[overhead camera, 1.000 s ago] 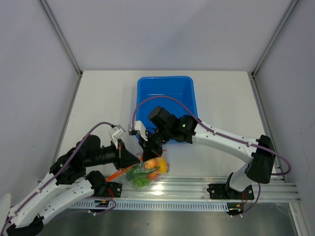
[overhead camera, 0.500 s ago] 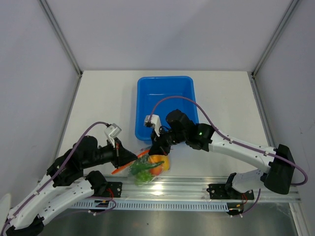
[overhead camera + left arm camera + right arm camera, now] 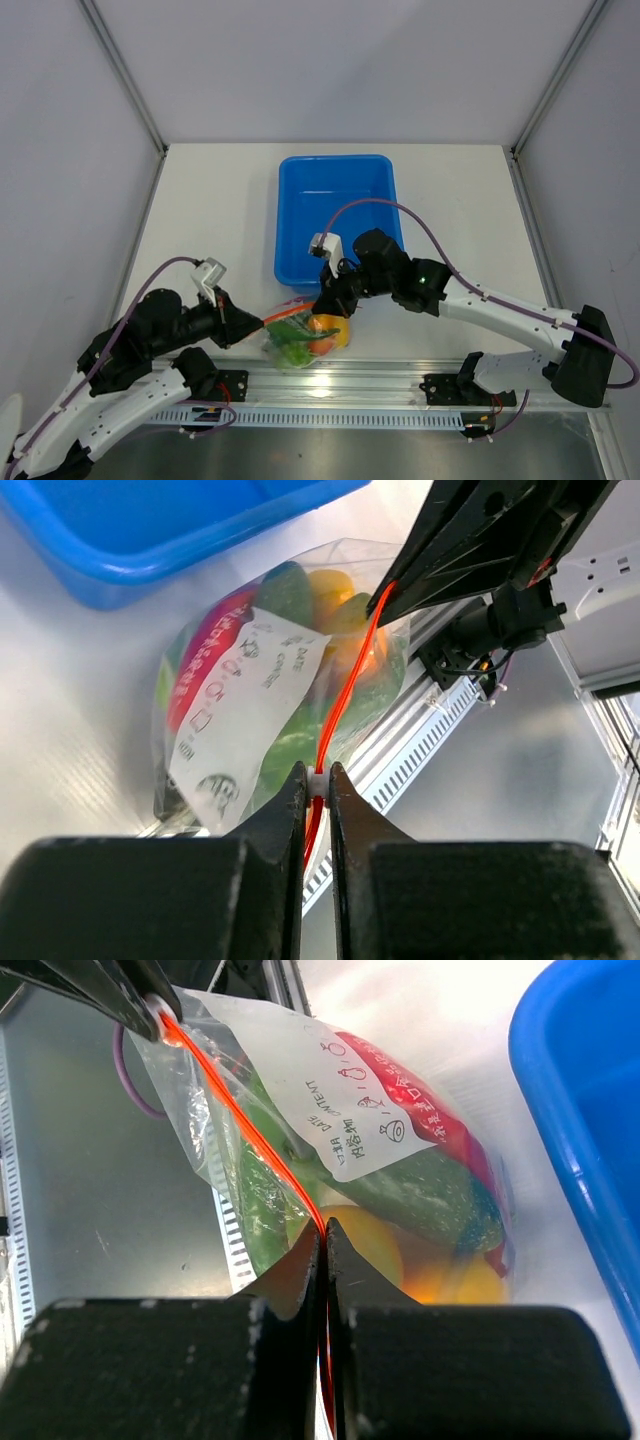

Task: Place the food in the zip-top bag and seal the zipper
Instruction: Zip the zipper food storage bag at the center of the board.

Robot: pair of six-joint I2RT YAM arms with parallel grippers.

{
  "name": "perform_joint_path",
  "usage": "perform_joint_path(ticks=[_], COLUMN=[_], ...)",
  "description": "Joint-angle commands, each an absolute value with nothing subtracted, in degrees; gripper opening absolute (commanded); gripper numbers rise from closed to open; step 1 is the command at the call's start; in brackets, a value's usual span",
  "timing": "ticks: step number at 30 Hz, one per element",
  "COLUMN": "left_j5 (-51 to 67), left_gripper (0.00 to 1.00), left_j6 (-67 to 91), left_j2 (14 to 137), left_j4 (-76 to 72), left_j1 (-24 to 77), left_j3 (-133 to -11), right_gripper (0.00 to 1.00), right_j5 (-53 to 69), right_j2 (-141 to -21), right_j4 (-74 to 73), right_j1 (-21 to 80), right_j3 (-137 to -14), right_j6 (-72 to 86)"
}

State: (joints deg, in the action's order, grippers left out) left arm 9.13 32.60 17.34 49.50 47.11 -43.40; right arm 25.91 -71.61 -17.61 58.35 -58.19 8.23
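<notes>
The zip-top bag hangs from both grippers above the table's near edge with the food inside: green, yellow and orange pieces. Its label shows in the left wrist view and the right wrist view. The orange-red zipper is stretched taut between both grippers. My left gripper is shut on the zipper's left end, at a white slider. My right gripper is shut on the zipper at its right part. The food shows through the plastic.
The blue bin stands just behind the bag, and appears in the left wrist view and the right wrist view. The aluminium rail with the arm bases runs right below the bag.
My right gripper has slid right along the zipper while my left gripper has pulled back to the left. The zipper between them is longer and tauter. The bag has shifted slightly.
</notes>
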Motion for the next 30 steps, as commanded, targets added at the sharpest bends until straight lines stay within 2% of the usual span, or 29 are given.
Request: perform_joint_path(ticks=[1,30], left_j5=[5.28,-1.50], left_gripper=[0.12,0.13], left_j6=[35.33,39.29], left_j2=[14.86,10.46], left_j4=[53.08,61.70], left_j1=[47.20,47.20], left_j3=[-46.14,-49.83], right_gripper=[0.00,0.00], right_j5=[23.38,21.62], right_j2=[-69.26,-63.81], right_j4=[-16.70,-18.37], right_j1=[57.48,58.18], right_j3=[-56.96,-53.09], right_j6=[9.40,10.55])
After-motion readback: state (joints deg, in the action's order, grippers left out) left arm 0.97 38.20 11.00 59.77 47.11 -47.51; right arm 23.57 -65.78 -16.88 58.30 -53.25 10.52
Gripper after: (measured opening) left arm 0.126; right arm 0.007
